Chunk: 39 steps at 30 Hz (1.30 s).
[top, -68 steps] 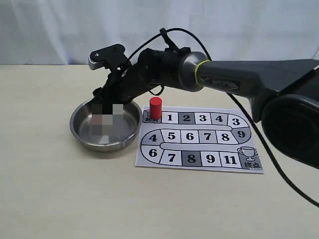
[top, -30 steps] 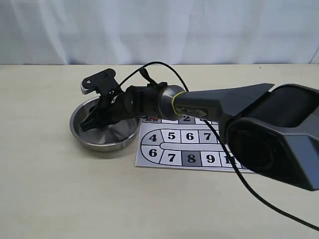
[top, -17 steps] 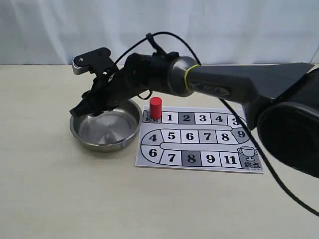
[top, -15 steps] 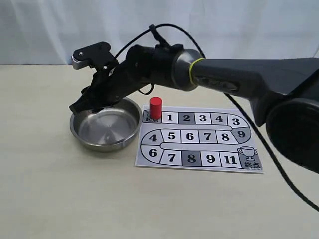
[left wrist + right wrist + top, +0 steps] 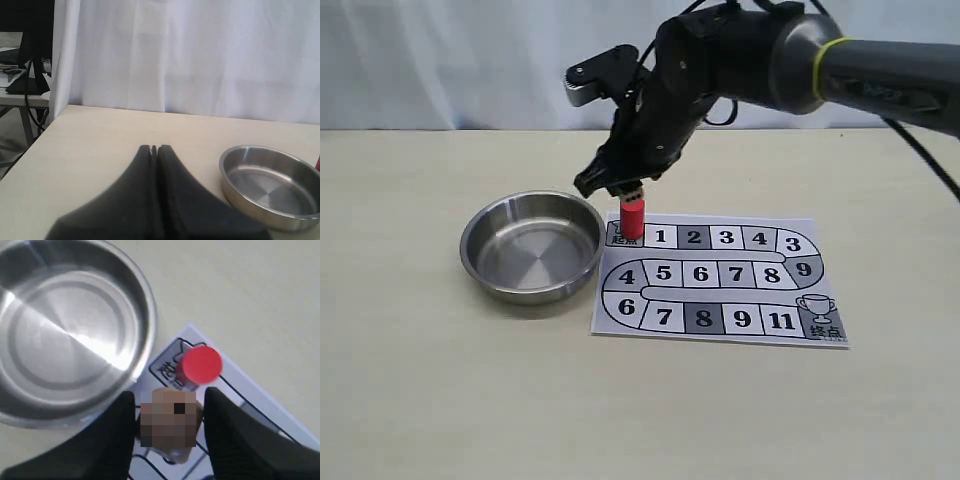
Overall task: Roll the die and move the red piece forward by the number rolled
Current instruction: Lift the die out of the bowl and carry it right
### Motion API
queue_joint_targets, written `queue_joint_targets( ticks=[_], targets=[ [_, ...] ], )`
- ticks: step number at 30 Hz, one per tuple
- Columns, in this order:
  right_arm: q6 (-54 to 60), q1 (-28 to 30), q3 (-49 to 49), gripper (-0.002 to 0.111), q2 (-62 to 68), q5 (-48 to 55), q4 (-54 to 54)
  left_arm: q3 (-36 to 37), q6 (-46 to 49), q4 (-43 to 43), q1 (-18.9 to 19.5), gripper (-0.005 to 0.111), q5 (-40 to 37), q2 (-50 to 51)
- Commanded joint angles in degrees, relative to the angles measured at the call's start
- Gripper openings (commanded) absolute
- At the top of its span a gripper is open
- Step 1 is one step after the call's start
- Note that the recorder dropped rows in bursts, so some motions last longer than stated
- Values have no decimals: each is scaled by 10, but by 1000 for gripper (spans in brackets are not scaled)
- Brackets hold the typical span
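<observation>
My right gripper point(image 5: 626, 187) hangs just above the red piece point(image 5: 633, 219), shut on the die point(image 5: 633, 190). In the right wrist view the tan die point(image 5: 170, 421) sits between the two black fingers of that gripper point(image 5: 170, 393), with one dark pip showing. The red piece point(image 5: 201, 364) stands upright on the start square of the paper board point(image 5: 720, 281), just beyond the die. The left gripper point(image 5: 154, 148) is shut on nothing, high over the table, left of the bowl point(image 5: 270, 184).
An empty steel bowl point(image 5: 532, 246) sits left of the board, its rim point(image 5: 150, 315) close to the start square. The board's numbered track point(image 5: 705, 272) runs right to a trophy square point(image 5: 817, 312). A white curtain backs the table.
The right gripper rose from the bowl and swung right with the die. It now hovers over the red piece, and the bowl lies empty.
</observation>
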State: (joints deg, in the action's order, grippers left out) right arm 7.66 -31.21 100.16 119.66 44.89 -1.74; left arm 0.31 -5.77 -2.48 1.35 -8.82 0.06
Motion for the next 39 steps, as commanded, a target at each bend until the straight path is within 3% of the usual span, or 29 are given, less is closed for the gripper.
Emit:
queue_joint_targets(
  ticks=[1,10,19,33,36,39],
  targets=[
    [-8,57,-64,4,-41,-13,-20,-3,0,-1,0,0,6,-1],
    [-8,206,-164,4,-63,-34,-74,-3,0,-1,0,0,6,-1],
    [-86,293,-179,4,-63,-33,-200,-3,0,-1,0,0,6,-1],
    [-97,304,-179,4,-63,-5,-261,-3,0,-1,0,0,6,-1],
    [-80,304,-179,4,-63,-5,-185,-3,0,-1,0,0,6,-1],
    [29,304,-179,4,-63,3,-74,-3,0,-1,0,0,6,-1]
  ],
)
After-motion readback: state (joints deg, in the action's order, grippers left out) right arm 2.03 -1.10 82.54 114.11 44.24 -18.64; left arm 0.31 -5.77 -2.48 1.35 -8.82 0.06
